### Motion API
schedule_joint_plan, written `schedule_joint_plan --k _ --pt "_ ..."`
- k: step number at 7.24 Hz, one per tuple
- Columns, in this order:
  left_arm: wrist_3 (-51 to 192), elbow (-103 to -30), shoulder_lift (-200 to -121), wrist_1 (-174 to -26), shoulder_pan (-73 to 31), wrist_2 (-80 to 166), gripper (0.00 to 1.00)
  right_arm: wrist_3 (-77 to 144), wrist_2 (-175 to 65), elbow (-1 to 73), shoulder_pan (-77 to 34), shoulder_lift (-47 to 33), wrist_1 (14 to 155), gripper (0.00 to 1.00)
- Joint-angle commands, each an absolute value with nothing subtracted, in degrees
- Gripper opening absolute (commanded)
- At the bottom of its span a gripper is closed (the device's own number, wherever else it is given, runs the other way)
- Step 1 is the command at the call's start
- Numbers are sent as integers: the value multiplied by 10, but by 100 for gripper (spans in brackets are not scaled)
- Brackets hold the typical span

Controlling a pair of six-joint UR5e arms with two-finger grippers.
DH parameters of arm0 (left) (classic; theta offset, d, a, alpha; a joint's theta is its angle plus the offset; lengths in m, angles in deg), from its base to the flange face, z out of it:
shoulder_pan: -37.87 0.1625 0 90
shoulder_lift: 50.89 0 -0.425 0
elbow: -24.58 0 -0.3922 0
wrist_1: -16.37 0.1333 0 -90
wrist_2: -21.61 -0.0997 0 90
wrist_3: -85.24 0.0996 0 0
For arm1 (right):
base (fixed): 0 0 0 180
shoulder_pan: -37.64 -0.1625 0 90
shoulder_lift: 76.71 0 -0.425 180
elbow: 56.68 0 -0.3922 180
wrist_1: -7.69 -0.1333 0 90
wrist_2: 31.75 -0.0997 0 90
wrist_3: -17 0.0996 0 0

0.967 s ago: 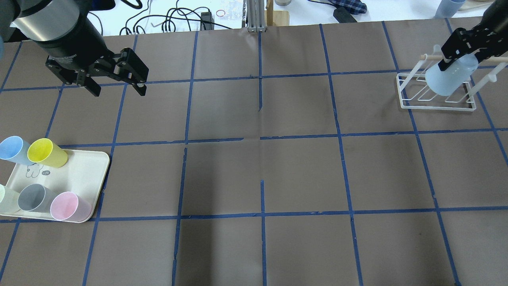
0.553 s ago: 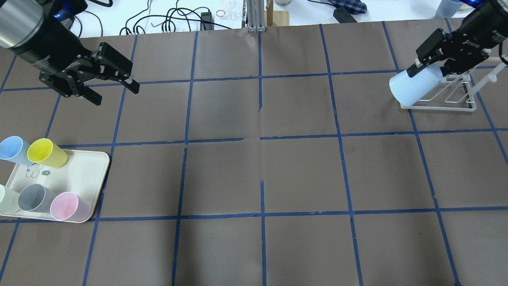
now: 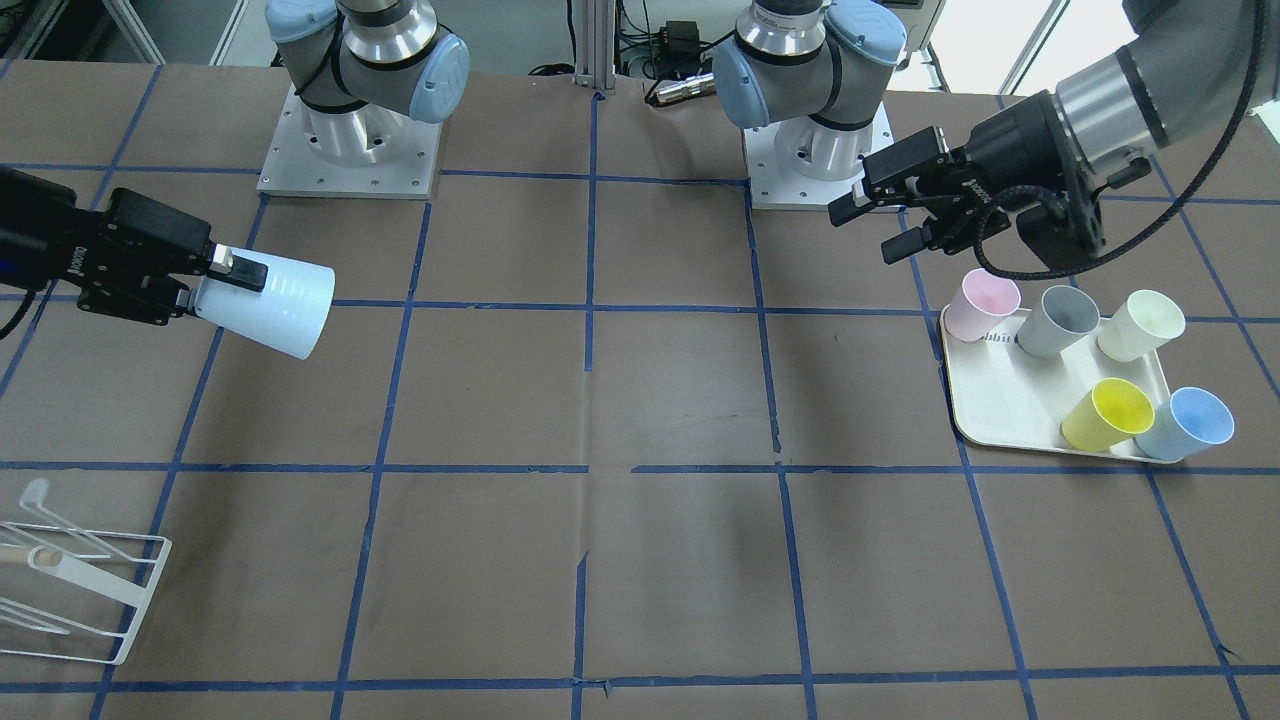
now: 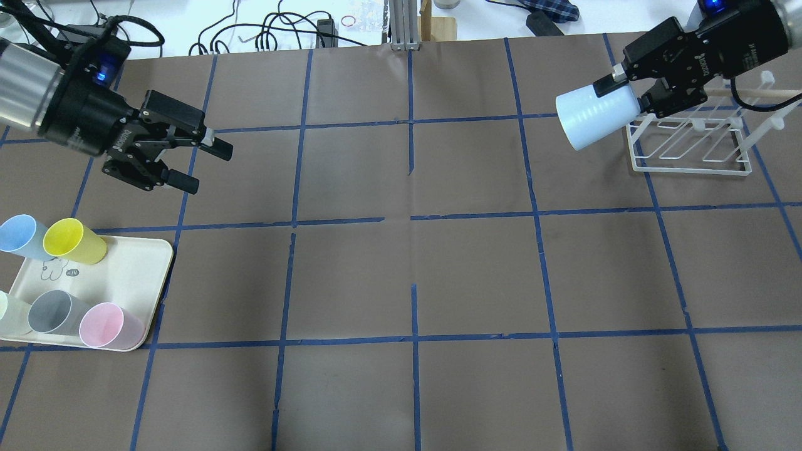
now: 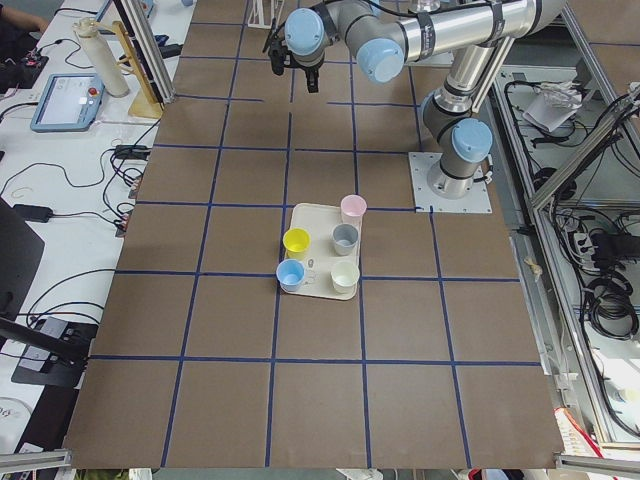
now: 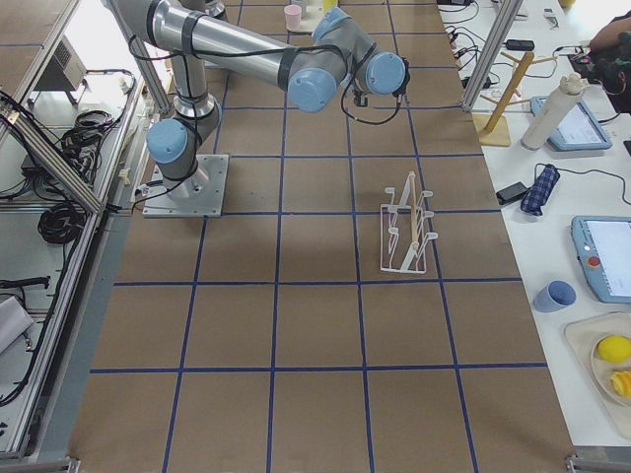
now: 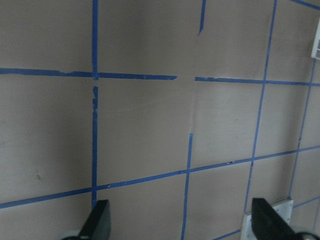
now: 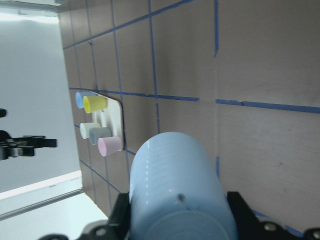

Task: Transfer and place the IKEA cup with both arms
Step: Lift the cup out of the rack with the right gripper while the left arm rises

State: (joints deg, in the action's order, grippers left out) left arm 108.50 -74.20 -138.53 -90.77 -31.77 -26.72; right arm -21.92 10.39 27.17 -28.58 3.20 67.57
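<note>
My right gripper (image 4: 617, 94) is shut on the IKEA cup (image 4: 586, 122), a light blue tumbler. It holds the cup on its side in the air, just left of the white wire rack (image 4: 689, 150), the cup's mouth pointing toward the table's middle. The front view shows the same grip (image 3: 215, 285) on the cup (image 3: 270, 300). In the right wrist view the cup (image 8: 175, 185) fills the space between the fingers. My left gripper (image 4: 207, 168) is open and empty, above the table behind the tray, jaws pointing right. It also shows in the front view (image 3: 865, 232).
A cream tray (image 4: 125, 269) at the left front holds several cups: blue (image 4: 19, 235), yellow (image 4: 72, 241), grey (image 4: 53, 312), pink (image 4: 106, 326) and a whitish one at the edge. The table is brown paper with a blue tape grid. Cables lie beyond the far edge.
My right gripper has carried the cup left, away from the rack, and turned it onto its side. My left gripper has barely moved, jaws turned to point right.
</note>
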Motion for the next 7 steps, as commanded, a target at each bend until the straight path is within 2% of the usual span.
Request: schedule_joint_plan --k 1,2,5,7 --pt "1088 -823 -1396 -903 -341 -82 100 -263 9 274 -292 41 609 49" --pt "1084 -851 -1398 -881 -352 -21 100 -263 -24 274 -310 51 590 49" --pt "1038 -858 -1420 -879 -424 141 100 -263 -79 277 -381 95 538 48" --pt "986 -858 -1427 -879 -446 148 100 -262 -99 280 -409 115 524 48"
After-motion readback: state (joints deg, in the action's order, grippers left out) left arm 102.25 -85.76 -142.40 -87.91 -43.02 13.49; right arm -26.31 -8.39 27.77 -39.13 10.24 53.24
